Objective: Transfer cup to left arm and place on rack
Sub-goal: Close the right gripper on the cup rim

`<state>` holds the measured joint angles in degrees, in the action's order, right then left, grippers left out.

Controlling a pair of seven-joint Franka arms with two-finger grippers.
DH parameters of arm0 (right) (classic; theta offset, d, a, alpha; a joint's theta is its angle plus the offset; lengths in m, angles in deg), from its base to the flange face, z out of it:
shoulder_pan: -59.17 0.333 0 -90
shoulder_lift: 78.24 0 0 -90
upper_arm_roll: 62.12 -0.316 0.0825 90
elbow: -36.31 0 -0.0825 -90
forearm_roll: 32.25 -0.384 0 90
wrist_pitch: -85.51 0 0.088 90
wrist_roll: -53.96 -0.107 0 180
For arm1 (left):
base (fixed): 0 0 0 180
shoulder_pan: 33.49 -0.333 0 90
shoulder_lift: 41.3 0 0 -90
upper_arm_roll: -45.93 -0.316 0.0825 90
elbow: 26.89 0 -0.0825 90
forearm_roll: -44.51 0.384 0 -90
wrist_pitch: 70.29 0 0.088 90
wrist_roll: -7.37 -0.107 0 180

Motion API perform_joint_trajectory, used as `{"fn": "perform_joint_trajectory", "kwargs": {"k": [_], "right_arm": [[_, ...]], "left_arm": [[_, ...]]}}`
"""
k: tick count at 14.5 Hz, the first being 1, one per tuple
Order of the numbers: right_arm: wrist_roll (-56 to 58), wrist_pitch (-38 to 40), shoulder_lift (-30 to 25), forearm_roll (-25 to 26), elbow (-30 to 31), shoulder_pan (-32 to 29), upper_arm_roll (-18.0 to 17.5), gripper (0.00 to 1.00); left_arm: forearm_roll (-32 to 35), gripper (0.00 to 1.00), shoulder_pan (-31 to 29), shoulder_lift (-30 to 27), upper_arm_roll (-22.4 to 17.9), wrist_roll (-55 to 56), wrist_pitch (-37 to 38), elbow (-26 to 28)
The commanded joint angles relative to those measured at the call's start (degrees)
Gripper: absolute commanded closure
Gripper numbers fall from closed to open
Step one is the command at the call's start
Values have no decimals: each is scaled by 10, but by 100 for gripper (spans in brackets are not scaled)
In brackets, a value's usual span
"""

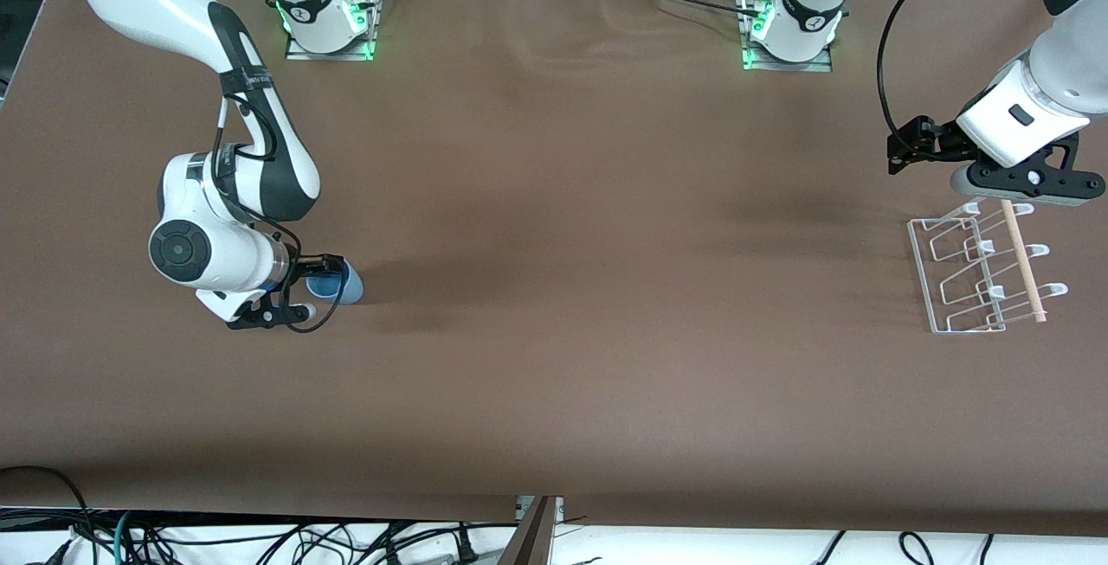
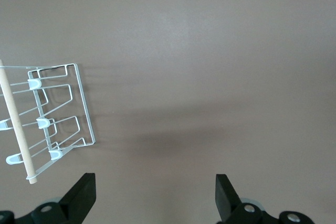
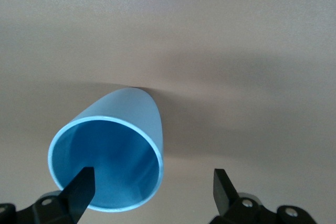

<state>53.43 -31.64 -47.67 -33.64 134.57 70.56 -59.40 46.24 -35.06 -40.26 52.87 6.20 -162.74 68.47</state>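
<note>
The light-blue cup (image 1: 339, 285) is on the brown table near the right arm's end, its open mouth turned toward my right gripper (image 1: 322, 286). In the right wrist view the cup (image 3: 113, 148) fills much of the lower left part. My right gripper (image 3: 153, 192) is open; one finger (image 3: 81, 184) lies across the cup's mouth and the other stands well clear outside the rim. The white wire rack (image 1: 978, 275) with its wooden dowel (image 1: 1026, 262) stands at the left arm's end. My left gripper (image 1: 905, 148) is open and empty over the table beside the rack (image 2: 52, 108).
The brown table cloth (image 1: 589, 288) runs bare between the cup and the rack. The two arm bases (image 1: 329, 16) (image 1: 792, 24) stand along the table's edge farthest from the front camera. Cables hang below the edge nearest that camera.
</note>
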Motion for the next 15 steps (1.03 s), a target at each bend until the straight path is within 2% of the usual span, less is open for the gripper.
{"fn": "perform_joint_trajectory", "kwargs": {"k": [1, 4, 6, 7, 8, 9, 12, 13, 15], "right_arm": [[17, -2, 0, 3, -4, -3, 1, 0], [11, -28, 25, 3, -4, 5, 1, 2], [17, -30, 34, 4, -5, 6, 1, 20], [17, -31, 35, 5, -5, 5, 1, 26], [17, -30, 35, 4, -7, 6, 1, 38], [17, -28, 34, 4, -11, 6, 1, 55], [16, -28, 34, 4, -17, 6, 1, 85], [18, -26, 34, 4, -21, 6, 1, 100], [16, -25, 34, 3, -21, 6, 1, 100]], "left_arm": [[-8, 0, 1, 4, -1, 6, 11, -15], [-8, 0, 1, 4, -1, 6, 11, -15], [-8, 0, 1, 4, -1, 6, 11, -15], [-8, 0, 1, 4, -1, 6, 11, -15], [-8, 0, 1, 4, -1, 6, 11, -15], [-8, 0, 1, 4, -1, 6, 11, -15], [-8, 0, 1, 4, -1, 6, 11, -15], [-8, 0, 1, 4, -1, 6, 11, -15], [-8, 0, 1, 4, -1, 6, 11, -15]]}}
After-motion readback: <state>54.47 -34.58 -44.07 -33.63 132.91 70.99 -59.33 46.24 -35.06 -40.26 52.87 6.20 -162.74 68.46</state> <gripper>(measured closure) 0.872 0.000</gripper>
